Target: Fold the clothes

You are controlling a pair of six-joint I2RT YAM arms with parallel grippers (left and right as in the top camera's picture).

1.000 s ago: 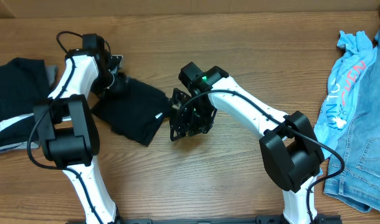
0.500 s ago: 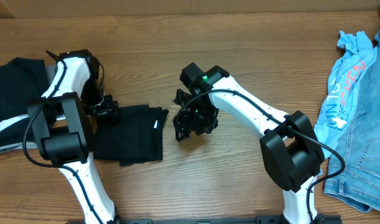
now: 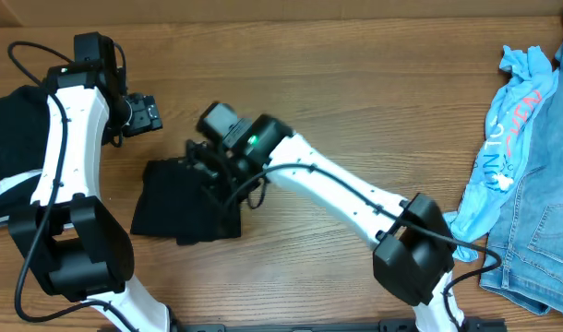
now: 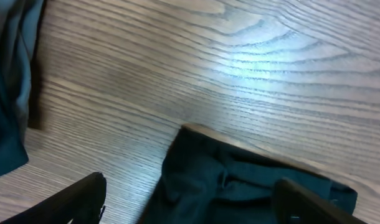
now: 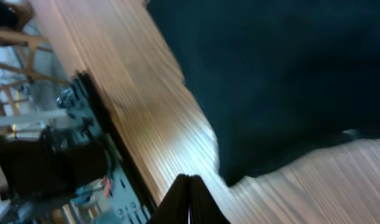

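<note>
Progress on the folding, overhead view. The black tee (image 3: 171, 207) lies left of centre on the table (image 3: 374, 83) as a compact, roughly square packet w/ layered edges. I judge this item folded or nearly so, w/ at most a final tidy left. My right gripper (image 5: 190, 200) sits over the packet's right part, tips pinched together w/ no cloth seen between them in the wrist view. My left gripper (image 3: 145, 115) hangs clear of the tee, up-left of it, fingers (image 4: 84, 199) spread wide & holding nothing. Further out, at the left edge: a dark pile (image 3: 14, 138), black w/ grey & white showing; whether it is folded I cannot tell. At the right edge: a light-blue tee (image 3: 512, 120) w/ coral lettering, crumpled, & denim (image 3: 540, 221) beside it. Both are unfolded & make up approx. the bulk of what is left. Count: black tee 1; light-blue tee 1; denim 1; dark pile 1, no. of garments in it unclear; grippers 2.
</note>
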